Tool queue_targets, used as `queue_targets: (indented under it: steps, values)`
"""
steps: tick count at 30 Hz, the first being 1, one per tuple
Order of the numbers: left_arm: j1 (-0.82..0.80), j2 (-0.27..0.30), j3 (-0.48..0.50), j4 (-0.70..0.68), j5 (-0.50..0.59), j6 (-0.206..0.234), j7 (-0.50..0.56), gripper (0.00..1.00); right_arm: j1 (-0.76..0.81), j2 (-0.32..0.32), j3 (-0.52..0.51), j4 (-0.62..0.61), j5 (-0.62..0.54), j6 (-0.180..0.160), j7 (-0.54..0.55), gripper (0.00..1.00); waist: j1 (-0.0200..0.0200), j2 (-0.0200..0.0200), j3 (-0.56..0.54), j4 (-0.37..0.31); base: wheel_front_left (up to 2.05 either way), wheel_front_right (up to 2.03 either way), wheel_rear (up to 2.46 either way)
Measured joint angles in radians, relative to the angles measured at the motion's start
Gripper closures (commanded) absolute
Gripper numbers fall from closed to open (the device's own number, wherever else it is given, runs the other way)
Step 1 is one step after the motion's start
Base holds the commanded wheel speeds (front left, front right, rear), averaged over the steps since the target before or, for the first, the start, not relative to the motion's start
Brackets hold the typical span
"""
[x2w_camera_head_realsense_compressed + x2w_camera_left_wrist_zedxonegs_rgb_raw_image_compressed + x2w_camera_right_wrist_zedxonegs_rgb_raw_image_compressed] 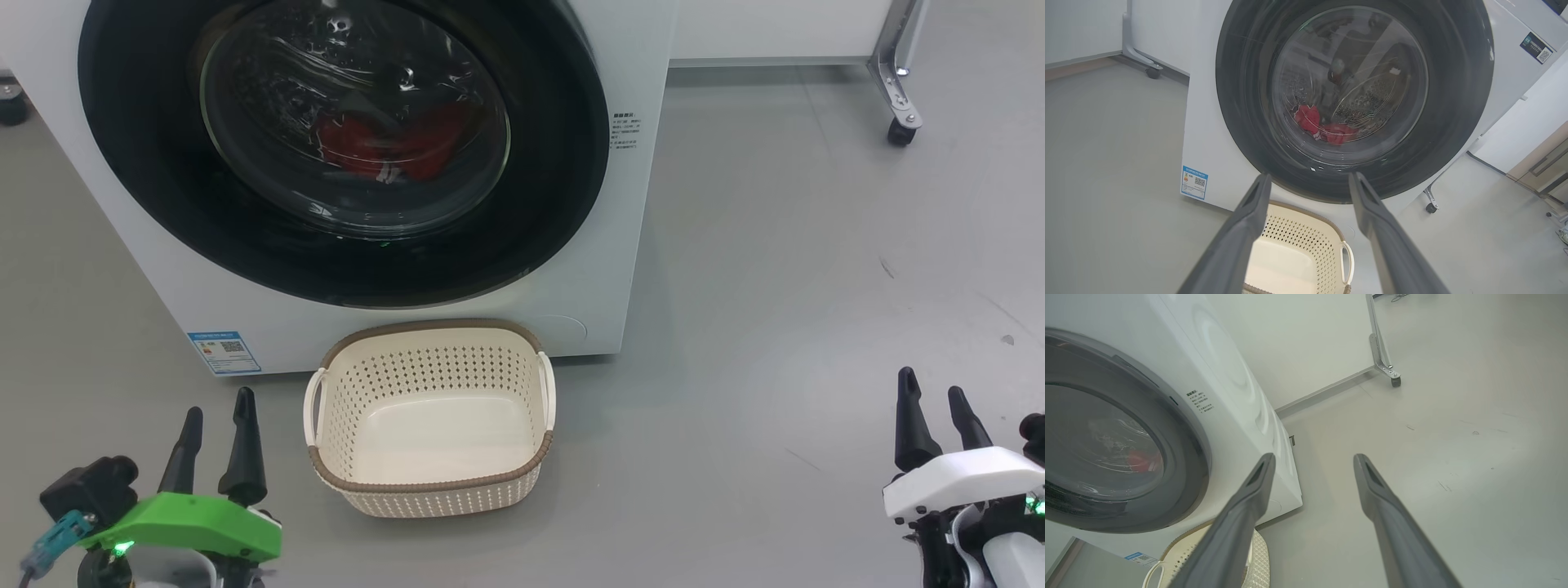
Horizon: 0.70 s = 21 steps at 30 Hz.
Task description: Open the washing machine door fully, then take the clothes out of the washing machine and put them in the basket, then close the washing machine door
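**Facing a closed door, clothes inside**

Your washing machine door (139, 147) sits closed, ahead of and above both grippers. Red clothes (384, 147) lie behind its glass, low in the drum. The washing machine (633, 73) stands on grey floor (816, 286). The basket (433, 327) sits just in front of the machine's base, just right of your left gripper (219, 404) and well left of your right gripper (931, 382). Both grippers hover with fingers spread, holding nothing. A blue label sticker (224, 352) is just ahead of the left gripper.
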<state>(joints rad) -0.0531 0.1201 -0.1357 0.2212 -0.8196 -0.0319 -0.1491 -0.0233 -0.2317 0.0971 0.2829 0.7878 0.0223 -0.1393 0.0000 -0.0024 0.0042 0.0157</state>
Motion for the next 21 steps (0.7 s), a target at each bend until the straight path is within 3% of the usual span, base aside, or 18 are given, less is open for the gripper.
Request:
queue_targets:
  steps: [21]
  values:
    - [0.000,-0.004,-0.047,-0.014,0.284,0.014,-0.068,0.00,-0.032,-0.018,0.090,0.003,-0.250,-0.025,-0.074,0.00,0.0000,0.0000,0.002,0.008,0.00,0.00,0.00]
